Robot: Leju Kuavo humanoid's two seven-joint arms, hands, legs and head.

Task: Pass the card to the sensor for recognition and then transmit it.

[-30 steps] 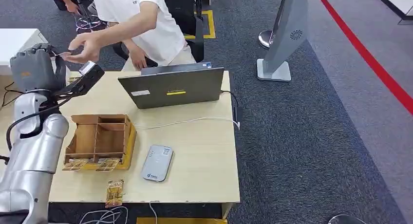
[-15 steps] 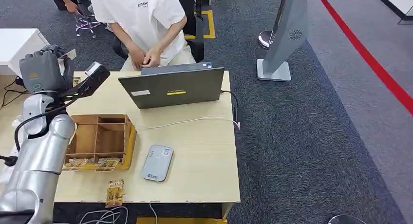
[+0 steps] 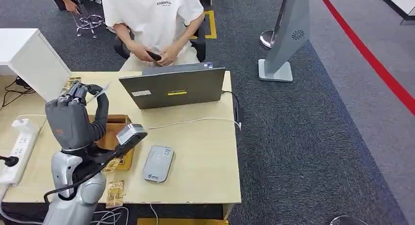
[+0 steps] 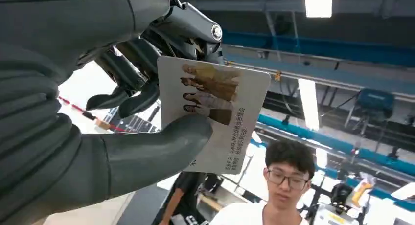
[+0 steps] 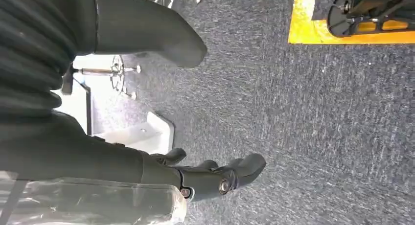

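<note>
Tabletop (image 3: 205,151) — one card (image 4: 215,112), one sensor (image 3: 158,163)

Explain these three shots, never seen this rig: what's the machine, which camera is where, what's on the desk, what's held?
It is a two-armed humanoid. The wide shot is from its head, looking down at a desk. The other two come from cameras at its wrists. The left robot hand is raised over the desk and holds a card between thumb and fingers. The right robot hand holds nothing, fingers apart, above carpet. On the desk: a laptop, a wooden organizer, a grey card reader, a power strip. A person sits behind the laptop.
</note>
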